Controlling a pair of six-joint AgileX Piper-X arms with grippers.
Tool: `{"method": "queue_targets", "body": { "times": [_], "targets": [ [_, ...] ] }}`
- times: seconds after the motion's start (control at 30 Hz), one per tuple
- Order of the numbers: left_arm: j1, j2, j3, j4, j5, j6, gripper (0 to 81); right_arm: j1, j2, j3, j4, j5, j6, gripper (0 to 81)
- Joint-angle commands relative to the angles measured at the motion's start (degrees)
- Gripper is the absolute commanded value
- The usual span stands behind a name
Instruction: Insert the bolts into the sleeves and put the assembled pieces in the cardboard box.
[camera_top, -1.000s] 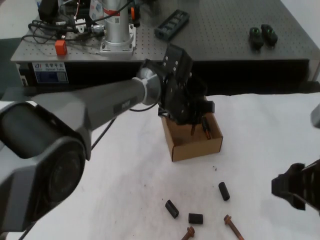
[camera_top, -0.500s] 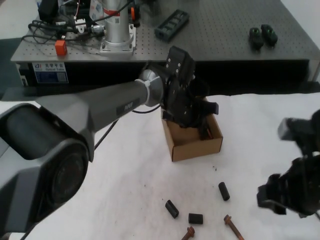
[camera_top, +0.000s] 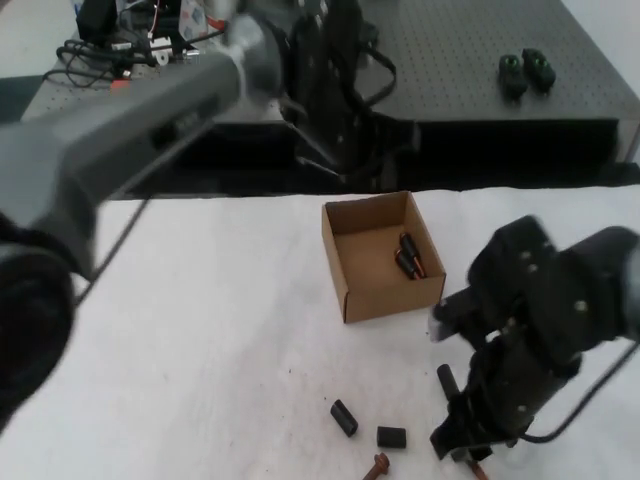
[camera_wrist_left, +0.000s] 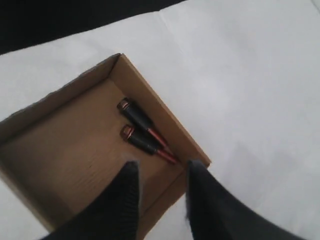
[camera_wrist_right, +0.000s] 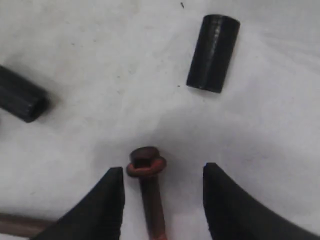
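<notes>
— Pieces (camera_wrist_left: 137, 116) already assembled, two of them, side by side inside the cardboard box (camera_wrist_left: 75, 145), close against one wall.

— Loose parts?

— Bolt (camera_wrist_right: 149, 195) flat on the white worktop (camera_wrist_right: 100, 45), head pointing roughly towards a sleeve (camera_wrist_right: 213, 52). Second sleeve (camera_wrist_right: 20, 100) off to one side, well apart from the first. Third sleeve (camera_top: 344, 417) farther out on the cover.

— Claws?

— Right claw (camera_wrist_right: 162, 171) spread wide, low over the worktop, one finger on each side of that bolt just behind its head, gripping nothing. Left claw (camera_wrist_left: 163, 164) parted too, empty, hanging above the box's edge.
</notes>
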Motion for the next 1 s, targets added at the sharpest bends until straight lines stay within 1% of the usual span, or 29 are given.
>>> {"method": "queue_targets", "body": {
  "times": [0.0,0.03,0.13,0.23,0.27,0.43,0.53,0.57,0.6,0.7,0.73,0.77,0.8,0.87,0.97],
  "targets": [
    [-0.2,-1.3,0.6,1.4,-0.5,1.8,23.7,0.2,1.7,-0.8,0.7,1.2,-1.6,32.6],
    [-0.2,-2.6,2.6,0.9,-0.5,2.3,23.7,0.2,2.3,-0.8,0.9,1.2,-1.6,30.5],
    [-0.2,-6.2,8.8,-0.9,-0.5,3.0,23.7,0.4,3.1,-0.8,1.9,1.2,-1.6,20.1],
    [-0.2,-9.2,13.7,-3.0,-0.5,3.0,23.7,0.4,3.1,-0.8,1.8,1.2,-1.8,4.5],
    [-0.2,-9.8,14.9,-3.3,-0.2,3.5,23.7,0.4,3.1,-0.8,1.8,1.5,-2.4,1.3],
    [-0.8,-10.5,17.9,-0.8,1.8,8.3,23.7,0.1,2.0,-0.8,1.8,1.7,-4.1,1.3],
    [-1.2,-10.5,18.3,1.6,1.6,10.1,23.7,0.1,1.6,-0.8,3.6,1.9,-4.1,1.3],
    [-1.3,-10.5,18.3,1.7,1.6,10.1,23.7,0.1,1.6,-0.8,4.4,1.3,-4.1,4.4],
    [-1.3,-10.5,18.3,1.7,1.6,10.1,23.7,0.1,1.6,-0.8,5.3,0.9,-3.8,10.1],
    [-1.3,-10.5,18.3,1.7,1.6,10.1,23.7,0.1,1.6,-0.8,7.0,1.0,-3.7,31.6],
    [-1.3,-10.5,18.3,1.7,1.6,10.1,23.7,0.1,1.6,-0.8,7.0,1.3,-3.7,36.1],
    [-1.3,-10.5,18.3,1.7,1.6,10.1,23.7,0.1,1.6,-0.7,7.0,1.5,-3.7,37.2],
    [-1.3,-10.5,18.3,1.7,1.6,10.1,23.7,0.1,1.6,-0.7,7.0,1.6,-3.7,36.1],
    [-1.3,-10.5,18.3,1.7,1.6,10.1,23.7,0.1,1.6,-0.7,7.5,1.6,-3.7,31.2],
    [-1.3,-10.5,18.3,1.7,1.6,10.1,23.7,0.1,1.6,-0.1,7.8,1.6,-3.7,19.0]
  ]
}}
